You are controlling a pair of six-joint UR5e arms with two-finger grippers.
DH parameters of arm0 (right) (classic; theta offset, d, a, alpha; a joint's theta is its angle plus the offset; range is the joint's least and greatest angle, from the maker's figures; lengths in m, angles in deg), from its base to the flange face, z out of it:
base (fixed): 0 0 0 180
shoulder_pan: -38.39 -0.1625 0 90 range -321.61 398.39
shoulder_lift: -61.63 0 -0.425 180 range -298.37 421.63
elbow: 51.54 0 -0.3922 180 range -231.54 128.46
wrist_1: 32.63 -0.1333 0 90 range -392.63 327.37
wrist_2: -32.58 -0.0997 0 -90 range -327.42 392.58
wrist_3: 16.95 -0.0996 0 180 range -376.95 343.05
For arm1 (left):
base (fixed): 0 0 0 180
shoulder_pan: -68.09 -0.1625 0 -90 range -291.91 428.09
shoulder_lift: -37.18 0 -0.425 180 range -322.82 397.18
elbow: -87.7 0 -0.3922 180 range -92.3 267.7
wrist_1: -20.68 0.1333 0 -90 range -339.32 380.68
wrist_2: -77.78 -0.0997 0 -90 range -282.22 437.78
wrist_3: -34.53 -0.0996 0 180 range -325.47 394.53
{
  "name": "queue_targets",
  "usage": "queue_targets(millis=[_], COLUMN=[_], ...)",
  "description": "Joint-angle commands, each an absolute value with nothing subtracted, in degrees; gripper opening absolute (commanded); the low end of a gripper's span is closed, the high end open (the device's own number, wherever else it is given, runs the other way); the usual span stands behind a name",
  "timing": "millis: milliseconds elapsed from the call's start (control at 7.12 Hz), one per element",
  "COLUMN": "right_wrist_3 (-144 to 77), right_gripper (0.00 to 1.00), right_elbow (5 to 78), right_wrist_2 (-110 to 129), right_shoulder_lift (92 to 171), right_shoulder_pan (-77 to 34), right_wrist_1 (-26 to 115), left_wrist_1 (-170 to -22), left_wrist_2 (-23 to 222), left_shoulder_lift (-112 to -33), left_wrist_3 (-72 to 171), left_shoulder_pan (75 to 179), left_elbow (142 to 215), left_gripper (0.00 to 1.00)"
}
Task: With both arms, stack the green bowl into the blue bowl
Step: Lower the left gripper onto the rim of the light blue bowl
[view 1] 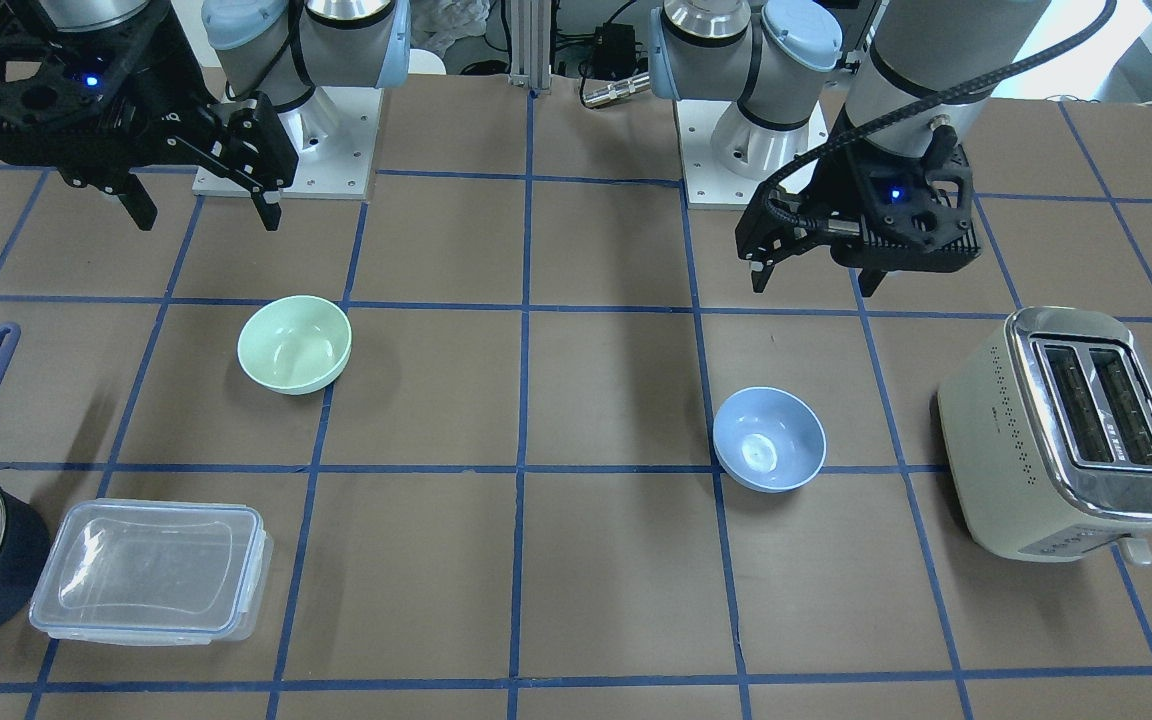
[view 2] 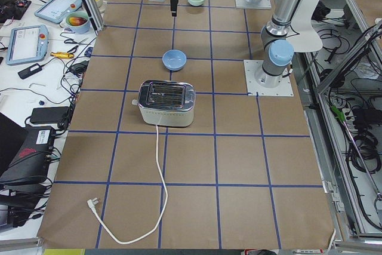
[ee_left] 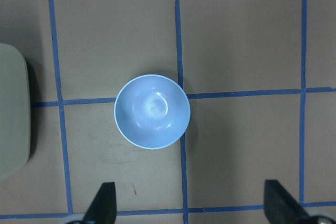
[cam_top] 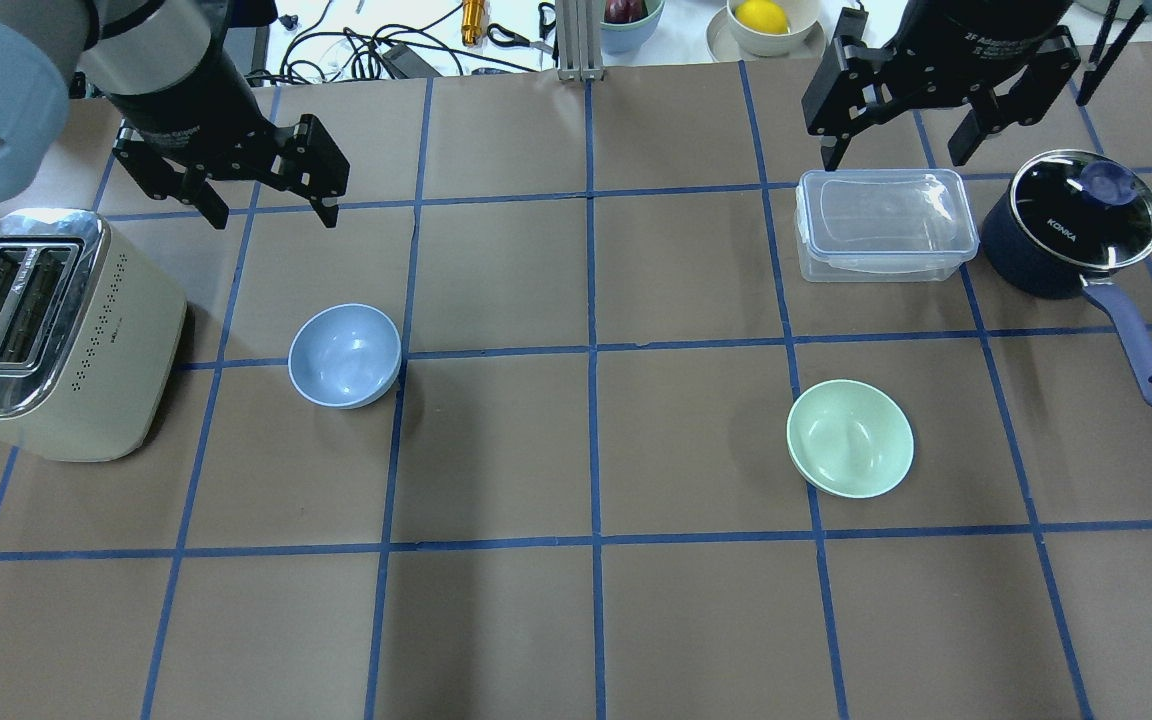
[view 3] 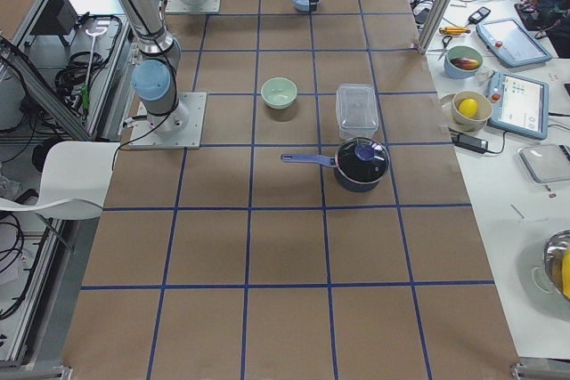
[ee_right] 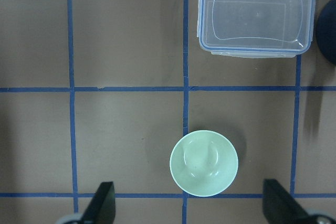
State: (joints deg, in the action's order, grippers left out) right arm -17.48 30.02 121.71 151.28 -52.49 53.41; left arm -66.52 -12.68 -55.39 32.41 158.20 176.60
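The green bowl (cam_top: 850,438) stands upright and empty on the table's right half; it also shows in the front view (view 1: 294,344) and the right wrist view (ee_right: 204,163). The blue bowl (cam_top: 345,356) stands upright and empty on the left half, also in the front view (view 1: 769,438) and the left wrist view (ee_left: 152,111). My left gripper (cam_top: 270,217) hangs open and empty high above the table, about over the blue bowl's edge. My right gripper (cam_top: 893,158) hangs open and empty high over the table, near the green bowl. Neither gripper touches a bowl.
A cream toaster (cam_top: 46,335) stands left of the blue bowl. A lidded clear plastic container (cam_top: 881,225) and a dark navy saucepan (cam_top: 1071,225) with a glass lid and long handle stand beyond the green bowl. Bowls with fruit stand off the far edge.
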Motion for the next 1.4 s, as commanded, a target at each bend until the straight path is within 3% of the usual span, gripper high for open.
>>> queue_targets(millis=[0,281,421,842,982,1263], right_wrist_3=[-17.5,-17.0,-16.7,-17.0,-16.9,-15.0], right_gripper=[1.0,1.0,1.0,1.0,1.0,1.0], right_elbow=[30.0,30.1,30.2,30.2,30.4,31.9], right_wrist_2=[121.7,121.7,121.9,122.1,122.1,122.1], right_shoulder_lift=[151.2,151.2,151.2,151.1,151.1,150.4], right_shoulder_pan=[-52.4,-52.4,-52.1,-51.8,-51.6,-50.4], right_wrist_1=[53.4,53.4,53.3,52.5,51.5,52.1], left_wrist_1=[-53.0,-31.9,-26.8,-19.0,-15.6,-14.9], left_wrist_2=[-11.9,-11.8,-12.0,-12.5,-12.6,-17.4], left_shoulder_lift=[-57.1,-60.2,-62.0,-68.4,-70.0,-71.6], left_wrist_3=[33.1,34.0,34.0,35.1,35.1,34.8], left_shoulder_pan=[158.4,160.9,161.2,161.5,162.0,163.0], left_elbow=[187.5,202.7,206.7,207.4,207.5,207.4], left_gripper=[1.0,1.0,1.0,0.97,0.81,0.13])
